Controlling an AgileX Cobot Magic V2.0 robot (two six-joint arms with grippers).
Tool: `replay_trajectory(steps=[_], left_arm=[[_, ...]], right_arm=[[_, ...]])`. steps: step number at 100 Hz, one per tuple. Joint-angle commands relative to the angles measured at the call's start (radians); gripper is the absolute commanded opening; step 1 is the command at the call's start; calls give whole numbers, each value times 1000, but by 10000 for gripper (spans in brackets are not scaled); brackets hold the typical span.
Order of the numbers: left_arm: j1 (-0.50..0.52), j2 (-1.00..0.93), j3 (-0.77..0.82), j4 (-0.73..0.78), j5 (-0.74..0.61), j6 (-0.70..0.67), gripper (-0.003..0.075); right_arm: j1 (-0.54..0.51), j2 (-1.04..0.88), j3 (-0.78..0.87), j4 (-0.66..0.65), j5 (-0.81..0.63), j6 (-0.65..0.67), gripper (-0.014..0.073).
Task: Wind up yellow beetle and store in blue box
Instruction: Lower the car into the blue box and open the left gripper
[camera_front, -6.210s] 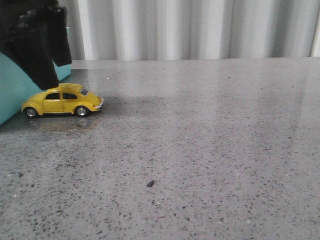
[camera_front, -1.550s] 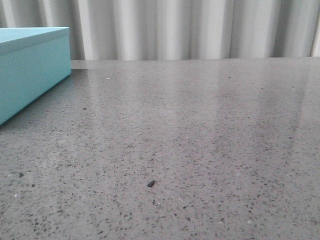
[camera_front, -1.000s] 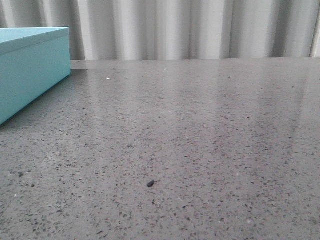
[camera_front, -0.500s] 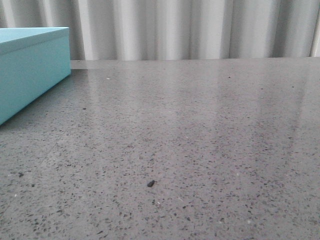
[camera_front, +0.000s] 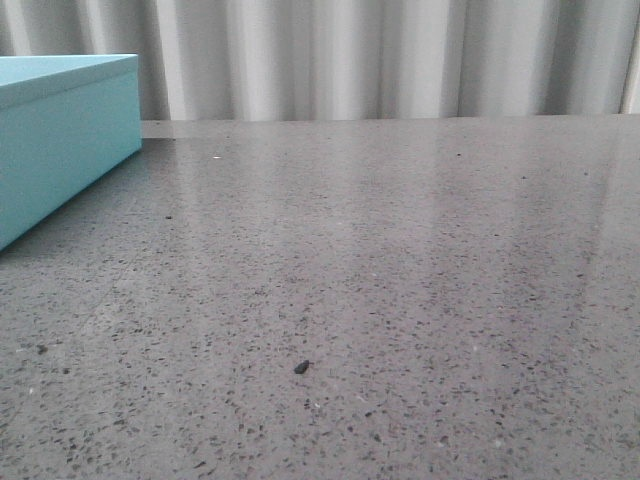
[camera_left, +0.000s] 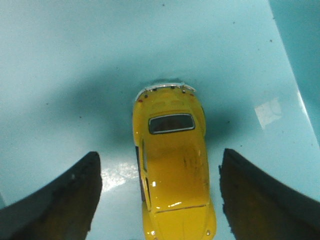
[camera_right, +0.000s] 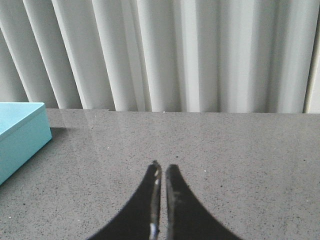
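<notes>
While the front view shows only the blue box (camera_front: 65, 130) on the table (camera_front: 400, 280), the left wrist view finds the left gripper (camera_left: 157, 200) spread wide, clear of the glossy, likely slippery yellow beetle (camera_left: 172, 165) resting on turquoise, best pinched across its doors, and the right wrist view shows the right gripper (camera_right: 161, 200) closed, empty.

Your left gripper (camera_left: 160, 200) hangs with fingers (camera_left: 65, 200) spread wide apart; right gripper (camera_right: 161, 172) shows fingertips pressed nearly together, holding nothing.

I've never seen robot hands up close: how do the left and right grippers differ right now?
The left gripper has its jaws spread wide; the right gripper has its jaws nearly touching. The left one straddles a yellow toy car on a turquoise surface; the right one hangs over bare grey table. Both have dark curved fingers.
</notes>
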Motion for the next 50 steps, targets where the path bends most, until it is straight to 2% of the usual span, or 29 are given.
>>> replay_trajectory(steps=[1, 9, 15, 16, 17, 20, 22, 23, 27, 50], left_arm=[[1, -56, -22, -34, 28, -18, 439], [1, -80, -22, -72, 20, -17, 356], [1, -105, -22, -106, 3, -17, 221], [1, -109, -22, -108, 1, -17, 221], [1, -114, -22, -113, -1, -15, 174], [1, -127, -22, -126, -7, -12, 128], [1, -136, -22, -138, -10, -6, 66], [1, -139, -22, -142, -12, -1, 66], [1, -158, -22, -167, -18, 14, -24], [1, -258, -17, -211, -58, 29, -21]], right_arm=[[0, 11, -22, -10, -67, -5, -41], [0, 11, -22, -15, -67, -5, -41], [0, 9, -22, -32, -64, -5, -41], [0, 9, -22, -37, -64, -5, -41], [0, 9, -22, -40, -62, -5, -41], [0, 9, -22, -51, -58, -5, -41], [0, 9, -22, -54, -54, -5, -41], [0, 9, -22, -56, -52, -5, -41], [0, 9, -22, -58, -47, -5, -41], [0, -21, 21, -100, -51, -5, -41]])
